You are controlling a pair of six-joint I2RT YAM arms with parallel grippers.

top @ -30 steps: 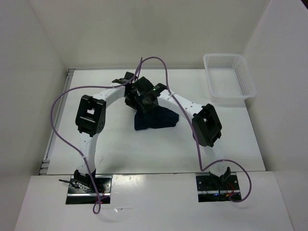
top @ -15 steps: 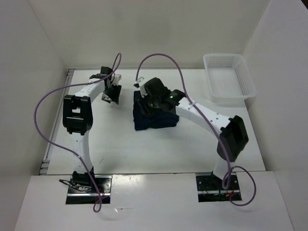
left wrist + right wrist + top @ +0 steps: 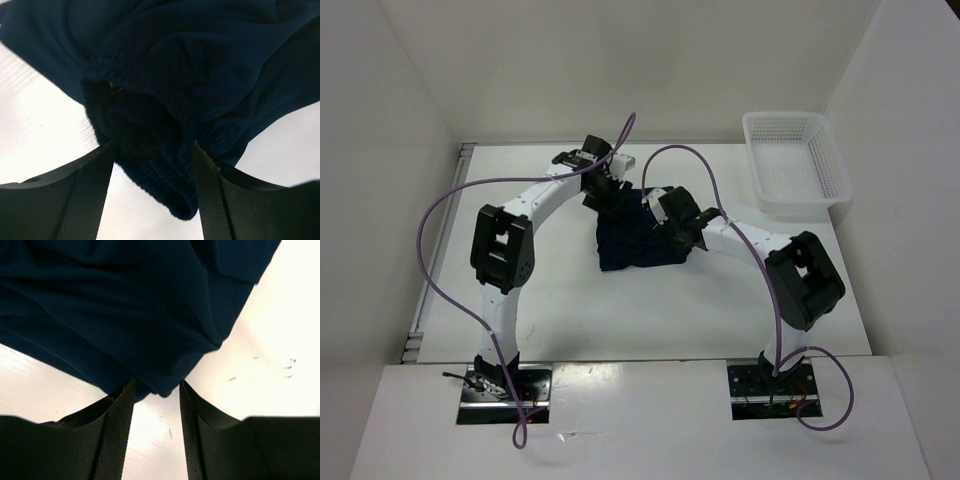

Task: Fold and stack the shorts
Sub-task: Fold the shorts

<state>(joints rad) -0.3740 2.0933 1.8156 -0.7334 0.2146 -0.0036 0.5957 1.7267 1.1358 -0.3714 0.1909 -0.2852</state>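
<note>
Navy shorts lie bunched mid-table, with a gripper at each upper edge

Left gripper is at the far left corner of the heap, jaws wide apart, the gathered waistband sagging into the gap but not pinched; right gripper is at the right edge, jaws partly open, a fold's tip just at their mouth, bare table showing between the fingers, nothing gripped. Near and left of the cloth the table lies bare up to its edges; basket sits well apart in the far right corner, against the wall
</note>
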